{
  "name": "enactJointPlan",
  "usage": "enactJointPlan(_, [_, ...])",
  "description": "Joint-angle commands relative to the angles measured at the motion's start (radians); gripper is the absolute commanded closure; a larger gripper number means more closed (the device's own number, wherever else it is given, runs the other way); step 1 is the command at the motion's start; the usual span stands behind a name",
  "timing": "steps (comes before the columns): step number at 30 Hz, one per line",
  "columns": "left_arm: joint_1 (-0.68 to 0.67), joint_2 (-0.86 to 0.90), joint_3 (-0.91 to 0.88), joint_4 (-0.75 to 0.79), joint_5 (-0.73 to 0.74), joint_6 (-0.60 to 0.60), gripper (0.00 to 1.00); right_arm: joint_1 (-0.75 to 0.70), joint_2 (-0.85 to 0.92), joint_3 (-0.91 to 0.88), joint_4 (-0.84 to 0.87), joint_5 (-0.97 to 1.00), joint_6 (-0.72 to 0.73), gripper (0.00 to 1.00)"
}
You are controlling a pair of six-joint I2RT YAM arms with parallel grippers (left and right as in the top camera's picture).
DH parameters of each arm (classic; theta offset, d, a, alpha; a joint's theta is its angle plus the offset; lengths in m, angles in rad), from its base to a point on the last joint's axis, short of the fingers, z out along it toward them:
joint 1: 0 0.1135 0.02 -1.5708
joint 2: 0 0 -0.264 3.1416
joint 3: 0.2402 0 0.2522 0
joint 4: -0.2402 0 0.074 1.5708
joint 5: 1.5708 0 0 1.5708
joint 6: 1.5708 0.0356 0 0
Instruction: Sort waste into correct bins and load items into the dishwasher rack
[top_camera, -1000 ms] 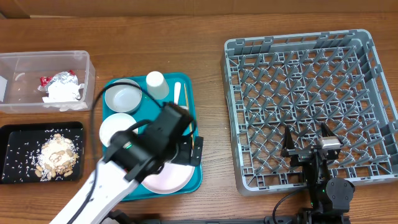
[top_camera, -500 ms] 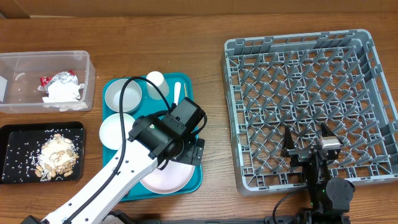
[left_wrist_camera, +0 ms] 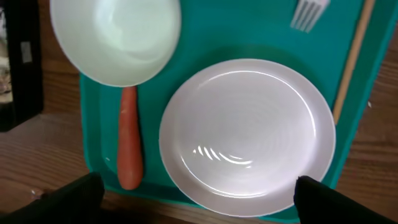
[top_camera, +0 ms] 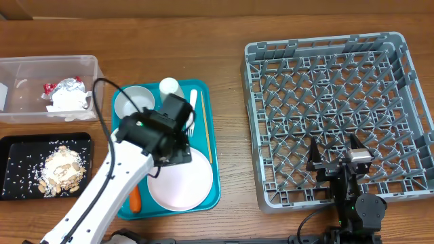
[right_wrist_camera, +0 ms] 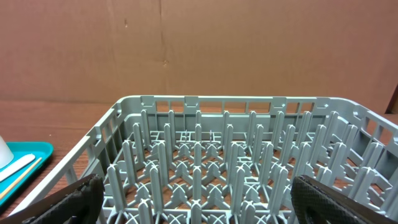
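The left claw [left_wrist_camera: 199, 200], spread wide and empty, is held over the large pale pinkish-white round plate [left_wrist_camera: 247, 137] on the flat teal tray [left_wrist_camera: 236, 28]; loading is judged in hand, a rim grasp being called for next.

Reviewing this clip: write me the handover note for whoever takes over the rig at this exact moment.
Left gripper: open, empty, above the plate on the teal tray.
Right gripper: open, empty, over the near edge of the dishwasher rack.
Done: napkin and foil wrapper are in the clear tub; food scraps are in the black tray.
Left: nothing is in the rack yet. Plate, first bowl, second bowl, cup and fork are on the teal tray. A carrot and a wooden stick lie there too.
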Motion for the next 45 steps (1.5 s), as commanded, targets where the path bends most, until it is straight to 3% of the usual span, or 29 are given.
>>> enactJointPlan(1, [0.097, 0.006, 0.021, -0.013, 0.037, -0.038, 0.00, -0.006, -0.010, -0.011, 0.004, -0.006, 0.000, 0.00])
enactJointPlan(6, [0.138, 0.006, 0.021, -0.019, 0.074, 0.111, 0.00, -0.006, -0.010, -0.011, 0.004, -0.006, 0.000, 0.00])
enactJointPlan(13, [0.141, 0.008, -0.008, 0.021, -0.073, 0.075, 0.00, -0.006, -0.010, -0.011, 0.004, -0.006, 0.000, 0.00])
enactJointPlan(17, [0.172, 0.018, -0.046, 0.069, -0.075, 0.076, 0.00, -0.006, -0.010, -0.010, 0.004, -0.006, 0.000, 0.00])
enactJointPlan(23, [0.243, 0.056, -0.079, 0.193, 0.087, 0.273, 0.00, -0.006, -0.010, -0.011, 0.004, -0.006, 0.000, 0.00])
enactJointPlan(37, [0.336, 0.213, -0.079, 0.235, 0.060, 0.279, 0.00, -0.006, -0.010, -0.011, 0.004, -0.006, 0.000, 0.00])
enactJointPlan(45, [0.337, 0.147, -0.034, 0.220, 0.098, 0.314, 0.00, -0.006, -0.010, -0.011, 0.004, -0.006, 0.000, 0.00])
